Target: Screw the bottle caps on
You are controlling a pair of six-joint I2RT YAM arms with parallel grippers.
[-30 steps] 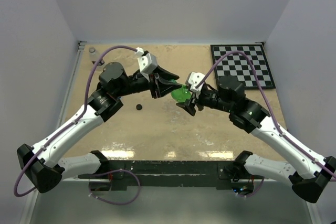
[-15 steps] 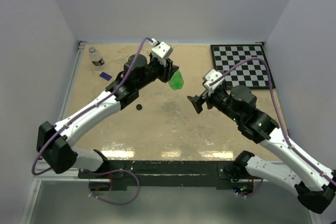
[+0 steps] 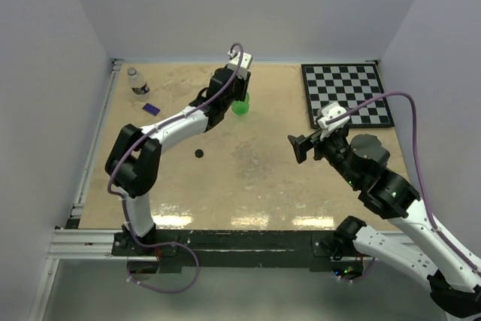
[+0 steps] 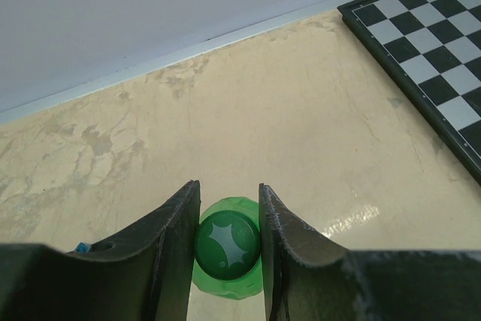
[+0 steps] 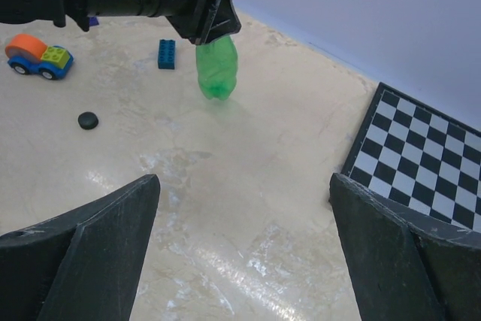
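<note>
Bottle (image 3: pixel 240 106) pinched in L jaws nr table (image 3: pixel 248 174) back edge.

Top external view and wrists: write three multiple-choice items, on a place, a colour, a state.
1. Where is the black cap? A in the left claw; B in the right claw; C on the table.
2. Which colour is the bottle in the left claw? A clear; B green; C purple.
3. How is the right claw? A open, empty; B shut on the cap; C shut on the bottle.
C, it lies alone on the table; B, green shows in the grip; A, jaws wide, nothing between.
</note>
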